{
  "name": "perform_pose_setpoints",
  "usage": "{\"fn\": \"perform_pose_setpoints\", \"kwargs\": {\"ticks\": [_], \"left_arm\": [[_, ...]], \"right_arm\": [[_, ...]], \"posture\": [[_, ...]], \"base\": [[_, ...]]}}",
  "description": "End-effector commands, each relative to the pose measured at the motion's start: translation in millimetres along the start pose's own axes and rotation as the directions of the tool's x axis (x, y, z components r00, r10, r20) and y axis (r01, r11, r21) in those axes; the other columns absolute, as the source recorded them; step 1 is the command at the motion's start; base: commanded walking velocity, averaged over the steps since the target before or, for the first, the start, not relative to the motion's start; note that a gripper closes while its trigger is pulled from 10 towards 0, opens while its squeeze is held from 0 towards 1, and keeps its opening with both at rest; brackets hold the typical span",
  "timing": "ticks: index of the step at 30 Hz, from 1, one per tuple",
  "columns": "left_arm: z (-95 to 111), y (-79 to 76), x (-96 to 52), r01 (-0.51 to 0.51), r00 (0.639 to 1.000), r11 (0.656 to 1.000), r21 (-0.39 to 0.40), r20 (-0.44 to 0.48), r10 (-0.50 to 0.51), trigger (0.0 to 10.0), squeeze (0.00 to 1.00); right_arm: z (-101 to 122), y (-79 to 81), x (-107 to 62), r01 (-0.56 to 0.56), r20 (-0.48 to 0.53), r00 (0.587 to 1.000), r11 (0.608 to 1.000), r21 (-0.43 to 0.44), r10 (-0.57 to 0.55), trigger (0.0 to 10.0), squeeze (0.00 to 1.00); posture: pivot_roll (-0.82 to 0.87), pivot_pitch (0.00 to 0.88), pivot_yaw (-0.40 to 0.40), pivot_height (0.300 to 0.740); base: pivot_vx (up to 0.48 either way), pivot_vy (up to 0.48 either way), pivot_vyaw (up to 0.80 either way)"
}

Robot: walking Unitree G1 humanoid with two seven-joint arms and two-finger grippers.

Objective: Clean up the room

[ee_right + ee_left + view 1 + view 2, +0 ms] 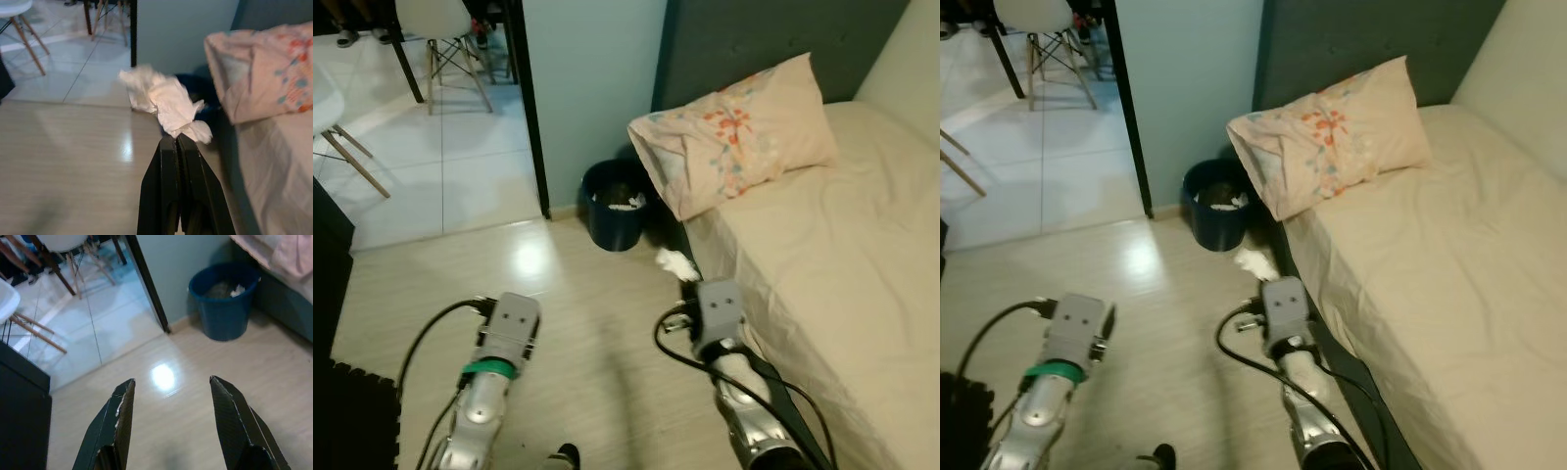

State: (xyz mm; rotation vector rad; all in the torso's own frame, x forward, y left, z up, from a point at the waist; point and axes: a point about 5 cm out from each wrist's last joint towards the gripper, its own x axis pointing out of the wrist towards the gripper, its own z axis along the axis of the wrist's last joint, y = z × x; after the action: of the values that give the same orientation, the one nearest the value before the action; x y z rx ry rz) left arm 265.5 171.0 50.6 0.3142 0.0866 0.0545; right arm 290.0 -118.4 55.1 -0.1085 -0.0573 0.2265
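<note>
My right gripper [177, 138] is shut on a crumpled white tissue [164, 104], held above the floor beside the bed; the same tissue [676, 261] pokes out past my right fingertips. A dark blue bin [616, 204] with white scraps inside stands against the wall by the bed's head, a little ahead of the tissue. In the left wrist view the bin [224, 299] sits ahead and to one side. My left gripper [171, 387] is open over the bare floor, nothing between its fingers.
A bed [842, 255] with a beige sheet and a flowered pillow [734, 132] runs along my right. A black door frame [533, 117] opens onto a tiled room with white chairs [435, 29]. A dark cabinet [22, 421] stands at my left.
</note>
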Motion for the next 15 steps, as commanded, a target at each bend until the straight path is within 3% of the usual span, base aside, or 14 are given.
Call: {"fn": "perform_pose_setpoints", "kwargs": {"ticks": [1,10,15], "left_arm": [[-3,-4.5,0.0,0.017,1.000,1.000,0.002,-0.015,-0.017,10.0,0.00],[1,-7.0,4.1,0.017,1.000,1.000,-0.012,-0.017,-0.017,10.0,0.00],[1,-8.6,2.9,0.027,1.000,1.000,-0.009,-0.015,-0.027,10.0,0.00]], "right_arm": [[-5,-5.6,-2.9,0.032,-0.024,0.999,0.999,0.007,-0.032,10.0,0.00],[-4,-15.8,-1.7,0.084,-0.031,0.996,0.996,0.007,-0.084,10.0,0.00],[-4,-12.3,-1.0,0.084,-0.031,0.996,0.996,0.012,-0.084,10.0,0.00]], "posture": [[-0.02,0.040,0.005,0.740],[-0.03,0.063,0.016,0.740],[-0.03,0.070,0.021,0.740]], "base": [[0.480,0.000,0.00],[0.480,0.000,0.00],[0.480,0.000,0.00]]}}
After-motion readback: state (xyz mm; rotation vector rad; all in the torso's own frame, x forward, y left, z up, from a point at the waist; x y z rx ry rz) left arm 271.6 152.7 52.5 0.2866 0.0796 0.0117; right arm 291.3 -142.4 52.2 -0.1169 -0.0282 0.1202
